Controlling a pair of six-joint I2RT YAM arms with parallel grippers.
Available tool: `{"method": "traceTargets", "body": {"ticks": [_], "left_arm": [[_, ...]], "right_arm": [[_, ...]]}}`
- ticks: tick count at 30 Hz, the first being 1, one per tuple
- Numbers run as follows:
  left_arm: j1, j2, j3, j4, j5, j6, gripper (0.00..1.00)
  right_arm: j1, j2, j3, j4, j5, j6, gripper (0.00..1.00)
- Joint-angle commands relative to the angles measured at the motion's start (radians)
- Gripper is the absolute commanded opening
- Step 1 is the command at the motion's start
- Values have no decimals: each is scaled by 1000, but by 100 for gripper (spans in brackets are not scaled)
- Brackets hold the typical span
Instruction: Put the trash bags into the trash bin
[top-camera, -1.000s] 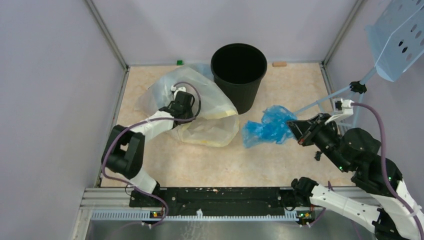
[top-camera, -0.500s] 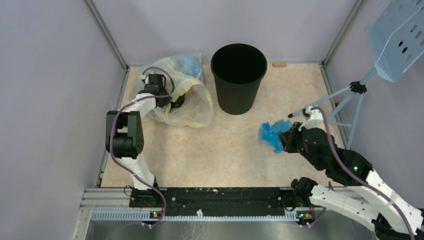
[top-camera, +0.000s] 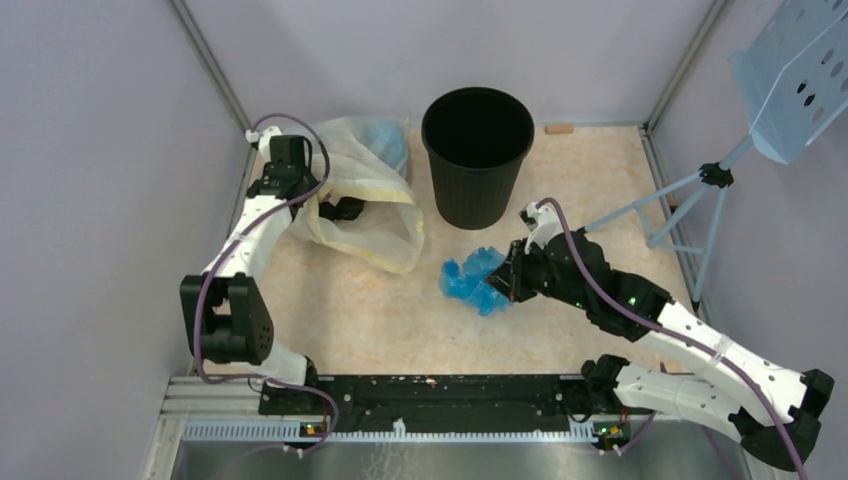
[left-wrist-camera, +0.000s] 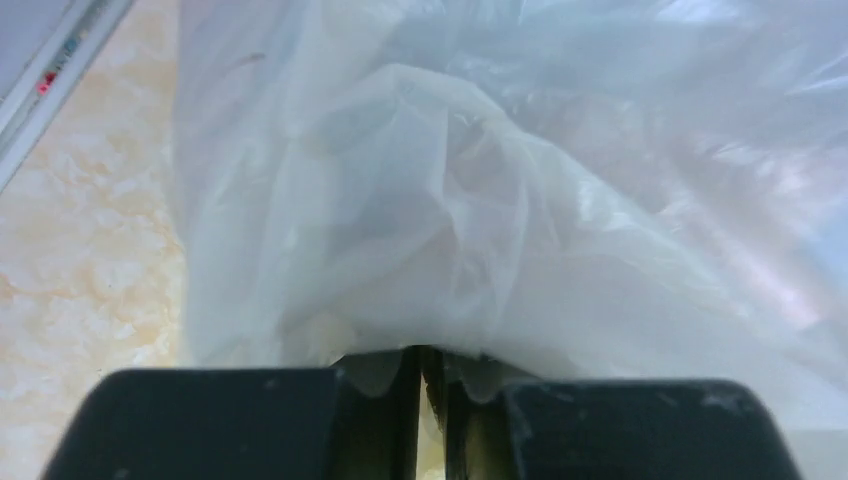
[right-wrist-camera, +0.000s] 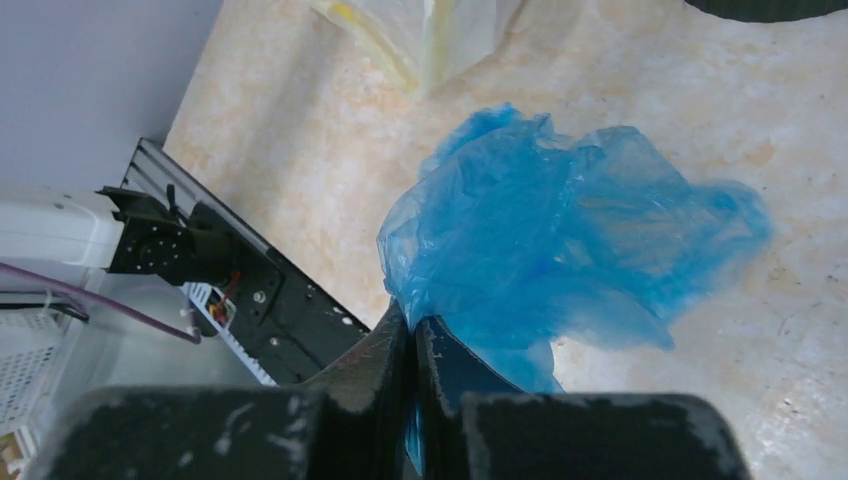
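Right gripper (right-wrist-camera: 412, 335) tight on blue bag (right-wrist-camera: 570, 230)

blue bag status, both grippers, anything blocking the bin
Right gripper shut on blue bag, bag low, just short of trash bin. Left gripper shut on clear bag, left of bin. Bin mouth unobstructed.

no readable text (any view), no labels

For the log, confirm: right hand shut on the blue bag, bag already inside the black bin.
Not inside: the top external view shows the blue bag outside the black bin, on its near side. The right hand is shut on it.
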Motion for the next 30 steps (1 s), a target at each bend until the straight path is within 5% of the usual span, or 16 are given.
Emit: {"method": "traceTargets", "body": {"ticks": [1,6,14,16,19,24,30], "left_arm": [[2,-106,43,-34,14,91,22],[-17,-234,67,-192,140,72,48],[-86,-426,68,-253,285,54,69],[-88,-471,16,-155,485,31,65],[-134,-481,-74,32,687,-77,45],[-352,-308,-36,138,630,-79,32],[-409,-115,-29,275,649,-97,23]], "right_arm": [[-2,19,6,80,-38,-21,10],[-2,25,-14,-22,27,-41,49],[-2,-29,-95,-51,80,-12,73],[-2,-26,-109,-36,81,-5,73],[-2,-5,-128,-4,58,7,73],[-2,44,-165,69,18,24,74],[-2,61,-252,239,-37,19,83]]}}
